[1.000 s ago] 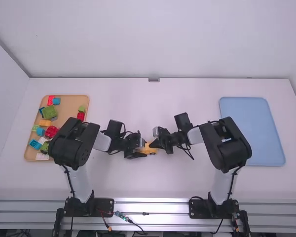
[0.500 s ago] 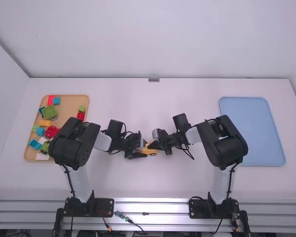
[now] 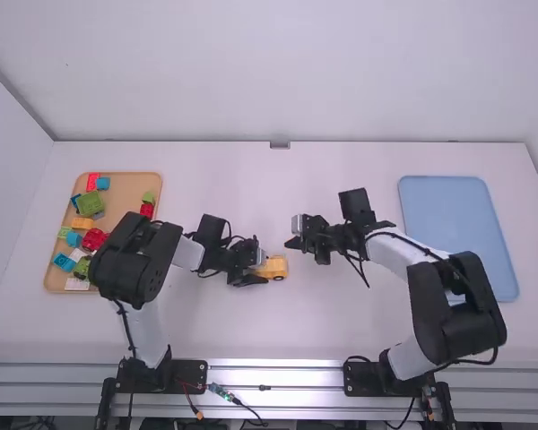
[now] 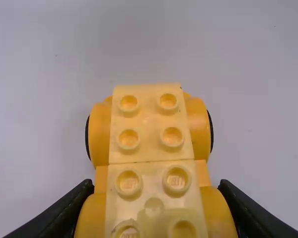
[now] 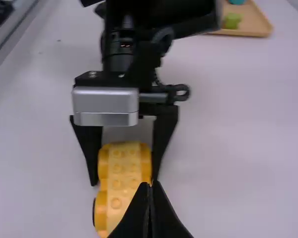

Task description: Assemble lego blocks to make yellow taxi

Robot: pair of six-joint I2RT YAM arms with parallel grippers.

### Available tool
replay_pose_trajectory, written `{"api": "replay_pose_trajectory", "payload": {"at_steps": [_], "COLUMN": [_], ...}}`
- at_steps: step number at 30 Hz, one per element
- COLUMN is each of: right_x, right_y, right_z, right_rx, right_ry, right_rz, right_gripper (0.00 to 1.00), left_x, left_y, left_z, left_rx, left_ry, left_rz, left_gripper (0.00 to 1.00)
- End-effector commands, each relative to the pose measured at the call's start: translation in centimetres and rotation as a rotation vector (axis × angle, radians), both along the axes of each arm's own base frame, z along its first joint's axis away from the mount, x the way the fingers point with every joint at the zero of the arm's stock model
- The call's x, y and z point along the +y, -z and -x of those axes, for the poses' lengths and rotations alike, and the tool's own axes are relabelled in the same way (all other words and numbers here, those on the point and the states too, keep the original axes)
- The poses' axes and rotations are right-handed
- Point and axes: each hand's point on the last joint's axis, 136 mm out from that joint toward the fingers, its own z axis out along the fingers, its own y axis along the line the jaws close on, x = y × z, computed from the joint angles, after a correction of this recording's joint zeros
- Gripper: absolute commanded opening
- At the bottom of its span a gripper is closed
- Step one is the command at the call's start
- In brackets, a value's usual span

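We see the yellow toy car [image 3: 278,267], a low body of orange-yellow plastic with rounded sides and black-edged wheels, on the white table [image 3: 323,331] near its middle. Along its top we find paler yellow studded blocks [image 4: 151,123] set end to end, their edges touching in a straight seam. Our left black two-finger gripper [image 3: 261,270] grasps the car, one finger against each side of the body at the end nearer the left arm; the other end juts out beyond the fingertips.

Our right black two-finger gripper [image 3: 290,243] hangs near the car, apart from it, a little farther from the arms' bases. Its jaws are clenched, tip against tip, with nothing between them.

At the left of the table we have a rectangular tan tray [image 3: 125,185] holding loose plastic blocks in red, green, blue and yellow, among them a square green block [image 3: 90,204] and a flat yellow one [image 3: 82,223]. At the right lies a rectangular light-blue tray [image 3: 448,215].
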Motion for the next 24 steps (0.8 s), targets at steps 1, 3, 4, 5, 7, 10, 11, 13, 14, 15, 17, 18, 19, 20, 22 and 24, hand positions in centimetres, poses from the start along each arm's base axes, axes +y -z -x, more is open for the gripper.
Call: {"api": "replay_pose_trajectory", "payload": {"at_steps": [1, 3, 4, 5, 7, 10, 11, 13, 14, 15, 17, 18, 19, 20, 22, 24], "right_x": [-0.9, -1.0, -1.1, -1.4, -1.9, -2.3, -2.5, -2.5, -2.5, -2.5, -2.6, -2.6, -2.6, -2.6, -2.4, -2.4], "right_y": [-0.5, -0.9, -1.2, -1.3, -1.4, -1.7, -1.8, -2.2, -2.2, -2.4, -2.6, -2.6, -2.7, -2.7, -2.8, -2.7], "right_z": [-1.0, -0.5, -0.2, -0.1, -0.3, -0.3, -0.4, -0.1, -0.1, 0.0, -0.1, -0.1, -0.1, -0.1, 0.0, -0.1], "right_rx": [0.017, 0.012, 0.005, 0.005, 0.002, -0.004, -0.005, -0.009, -0.009, -0.012, -0.018, -0.018, -0.022, -0.024, -0.026, -0.030], "right_ry": [0.094, 0.089, 0.082, 0.089, 0.113, 0.131, 0.136, 0.133, 0.133, 0.134, 0.138, 0.138, 0.139, 0.137, 0.133, 0.135], "right_rz": [0.062, 0.074, 0.081, 0.092, 0.111, 0.125, 0.125, 0.124, 0.124, 0.123, 0.121, 0.121, 0.120, 0.119, 0.119, 0.126], "right_gripper": [0.00, 0.04, 0.08, 0.13, 0.23, 0.42, 0.63, 0.99, 0.99, 0.99, 0.99, 0.99, 0.99, 0.99, 0.99, 0.99], "left_x": [0.4, 0.3, 0.2, 0.2, 0.3, 0.3, 0.3, 0.3, 0.3, 0.3, 0.3, 0.3, 0.3, 0.3, 0.3, 0.2], "left_y": [0.3, 0.0, -0.1, -0.2, -0.2, -0.3, -0.3, -0.2, -0.2, -0.2, -0.1, -0.1, -0.1, -0.1, -0.3, -1.0], "left_z": [-1.2, -1.5, -1.8, -2.0, -2.3, -2.5, -2.6, -2.5, -2.5, -2.5, -2.3, -2.3, -2.3, -2.3, -2.4, -2.9], "left_rx": [-0.031, -0.020, -0.020, -0.021, -0.025, -0.030, -0.035, -0.047, -0.047, -0.049, -0.049, -0.049, -0.048, -0.048, -0.049, -0.017], "left_ry": [0.002, 0.002, 0.001, -0.001, -0.006, -0.007, -0.008, -0.011, -0.011, -0.012, -0.013, -0.014, -0.014, -0.013, -0.014, -0.041], "left_rz": [-0.054, -0.054, -0.058, -0.062, -0.071, -0.072, -0.071, -0.067, -0.067, -0.062, -0.061, -0.062, -0.062, -0.061, -0.061, -0.055], "left_gripper": [0.16, 0.17, 0.17, 0.17, 0.17, 0.20, 0.26, 0.45, 0.47, 0.53, 0.78, 0.89, 0.99, 0.99, 0.99, 0.99]}}
